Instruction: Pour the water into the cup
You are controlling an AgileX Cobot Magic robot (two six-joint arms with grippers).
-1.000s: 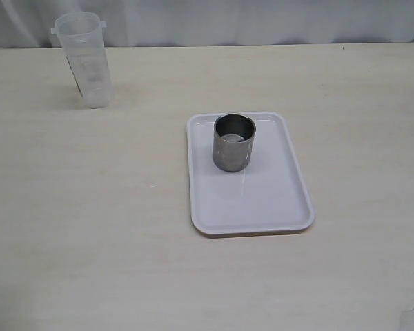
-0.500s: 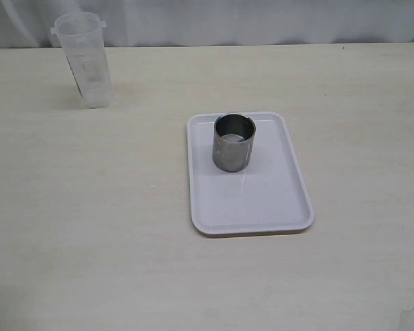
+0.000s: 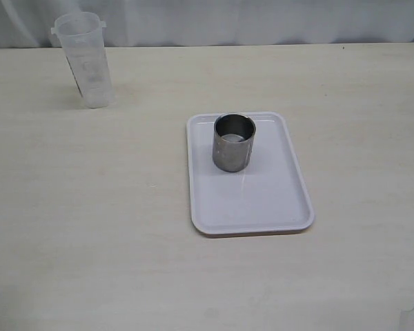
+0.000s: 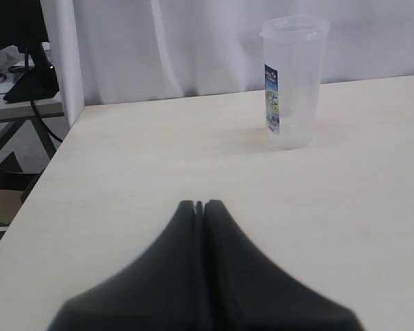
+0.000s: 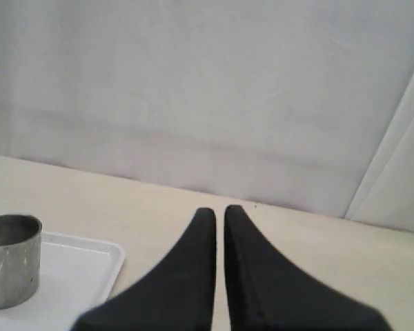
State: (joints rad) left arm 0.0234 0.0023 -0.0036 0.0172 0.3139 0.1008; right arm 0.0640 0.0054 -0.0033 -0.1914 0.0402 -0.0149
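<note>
A: Left gripper (image 4: 199,205) status?
B: Fingers pressed together, tip to tip, with nothing between them. It hangs over bare table (image 3: 90,241).
A: Right?
B: Right gripper (image 5: 217,210) is all but closed, with just a thin slit between the fingers and nothing in it. It hangs above the table too.
A: What's ahead of the left one?
B: The beaker (image 4: 292,83) is ahead of it and well apart. It's upright on the table, translucent, rim on top, printed label on the side.
A: Water?
B: The water (image 4: 290,136) is clear and faint, low in the beaker — I can't read a level.
A: Cup?
B: The right wrist view shows the cup (image 5: 10,258) off to one side of the fingers, near but not touching. It's short, steel and upright.
A: On what?
B: On a white tray (image 3: 262,207), in the tray's far half. In the exterior view the cup (image 3: 233,148) is mid-table and the beaker (image 3: 86,62) is at the far left edge, well apart from the tray.
A: Background?
B: White curtain — nothing else on the table.
</note>
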